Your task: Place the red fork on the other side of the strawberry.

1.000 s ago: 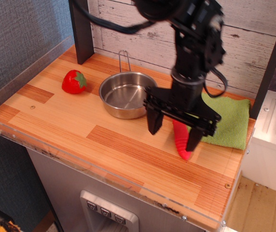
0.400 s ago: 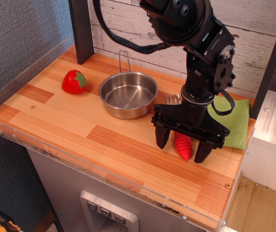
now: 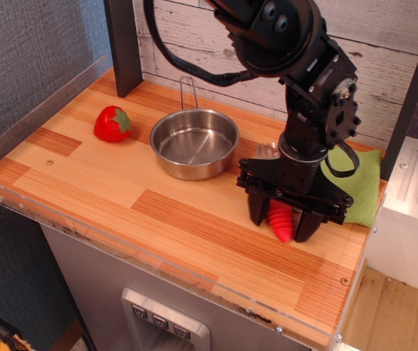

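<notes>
**Gripper astride the red fork at the right end of the counter**

You will find no brand, label or legible writing anywhere in this view.

Starting at your left: a clear plastic guard (image 3: pixel 41 99) rims the wooden counter (image 3: pixel 121 194), whose top is laid in light and darker striped planks. The strawberry (image 3: pixel 112 123) sits near the back left, glossy and rounded, its green cap turned toward the pan. Well apart from it, toward the middle, stands the steel pan (image 3: pixel 194 143), shiny and shallow, with a thin wire loop handle pointing at the whitewashed plank wall (image 3: pixel 216 44).

Further right, the black arm hangs down over the counter and hides much of what lies below it. The gripper (image 3: pixel 282 223) is low at the counter with its two dark fingers (image 3: pixel 257 210) spread to either side of the red fork (image 3: pixel 281 221). Only the thick, ribbed end of the fork's handle shows between them; a little of the grey tines peeks out behind the arm near the pan. You cannot tell whether the fingers are touching the handle or pressing on it.

At the far right a green textured cloth (image 3: pixel 361 183) lies partly covered by the arm.
</notes>
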